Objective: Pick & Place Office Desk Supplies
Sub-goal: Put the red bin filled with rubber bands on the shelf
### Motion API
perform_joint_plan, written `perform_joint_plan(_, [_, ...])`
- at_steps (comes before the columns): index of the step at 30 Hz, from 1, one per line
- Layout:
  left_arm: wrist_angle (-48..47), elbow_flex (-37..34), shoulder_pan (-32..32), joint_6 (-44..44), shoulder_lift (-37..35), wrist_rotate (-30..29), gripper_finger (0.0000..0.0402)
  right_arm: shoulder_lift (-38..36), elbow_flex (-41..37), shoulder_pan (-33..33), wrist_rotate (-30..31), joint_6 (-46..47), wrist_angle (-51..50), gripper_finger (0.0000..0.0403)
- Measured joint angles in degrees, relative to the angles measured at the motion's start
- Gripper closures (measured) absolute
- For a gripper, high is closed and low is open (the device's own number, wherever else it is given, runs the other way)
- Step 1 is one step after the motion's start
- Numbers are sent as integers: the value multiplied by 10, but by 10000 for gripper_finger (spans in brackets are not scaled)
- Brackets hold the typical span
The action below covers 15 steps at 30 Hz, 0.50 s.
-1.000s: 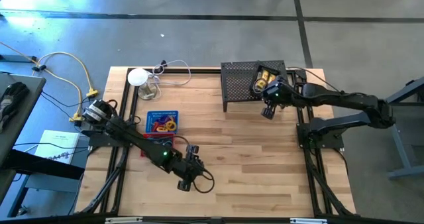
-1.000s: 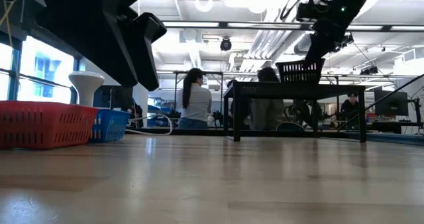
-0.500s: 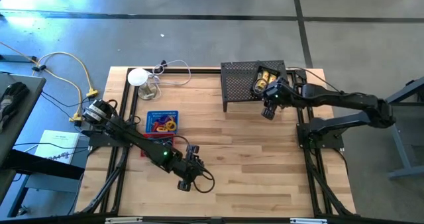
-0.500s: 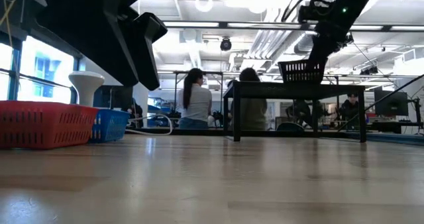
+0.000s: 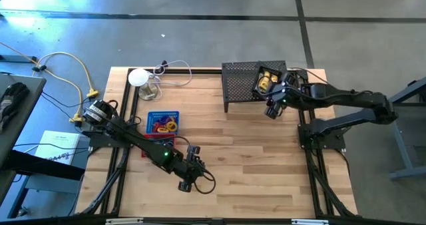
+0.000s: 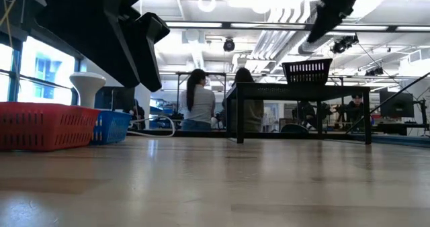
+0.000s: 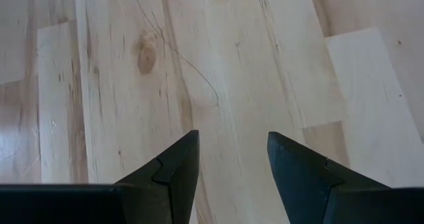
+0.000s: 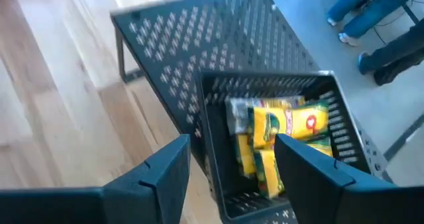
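Right gripper hangs just over the black basket that sits on top of the mesh shelf at the far right of the table. Its fingers stand apart with nothing between them, touching nothing. Right below, in the basket, lies a heap of yellow packs with green and red print, stacked loosely against the basket's wall.

Left gripper waits low over bare wood near the front of the table, fingers spread, empty.

More supplies sit in the blue bin on the left side: small rings and loops, orange and purple, too small to sort out. A red bin stands right beside it.

Handling guess: the packs look light and fairly stiff, probably glossy wrap, so a bit slippery; best pinched across the narrow sides near the middle. Rings and loops look light and soft and likely flex or roll away; pinch through one edge, pressing down on the bin floor. Nothing looks fragile.
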Motion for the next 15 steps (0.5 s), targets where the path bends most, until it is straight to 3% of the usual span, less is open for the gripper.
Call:
perform_joint_plan(5, [-17, 0, -1, -16, -1, 18, 231, 0, 37, 49, -14, 52, 9, 197])
perform_joint_plan(11, [-156, 0, -23, -83, -56, 39, 232, 0, 39, 123, -176, 112, 64, 198])
perform_joint_plan(15, [-205, 0, -49, -109, -111, 44, 232, 20, 28, 176, -269, 114, 190, 198])
